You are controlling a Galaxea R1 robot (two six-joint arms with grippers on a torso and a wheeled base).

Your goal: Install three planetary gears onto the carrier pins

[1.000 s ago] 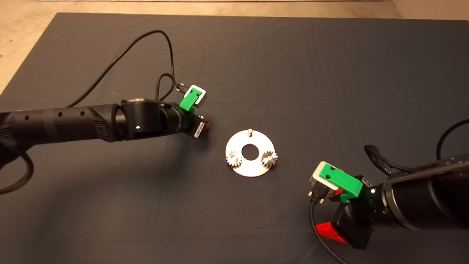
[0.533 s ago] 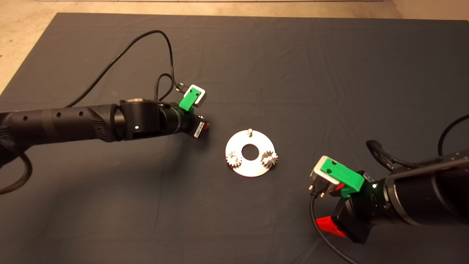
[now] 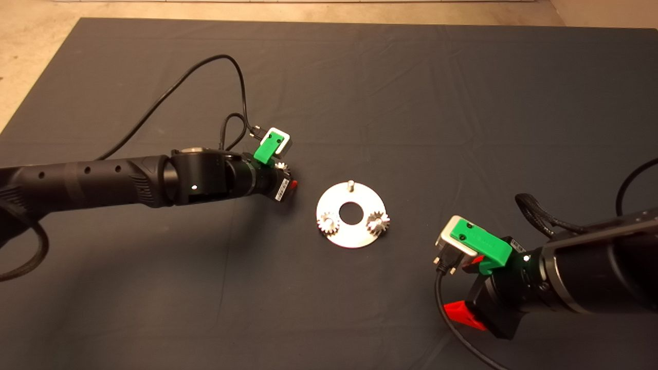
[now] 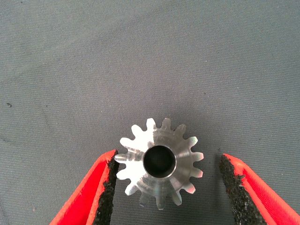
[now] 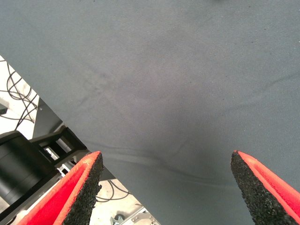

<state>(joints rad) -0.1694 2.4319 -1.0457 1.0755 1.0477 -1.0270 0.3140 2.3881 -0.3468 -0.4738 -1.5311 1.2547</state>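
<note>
The small shiny toothed metal gear [image 4: 159, 161] lies flat on the mat between my left pincer's [image 4: 166, 187] part-open pads, one pad touching its teeth.

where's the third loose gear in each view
Head view: loose gear barely peeks out beside the left end effector, left of the disc.
Left wrist view: gear centred between the open fingers.
Right wrist view: not in it.
Shared landmark: the dark mat.

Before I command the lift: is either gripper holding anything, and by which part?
Nothing is held. The left gripper is open, straddling the third gear lying on the mat; one pad touches its teeth. The right gripper is open, empty.
</note>
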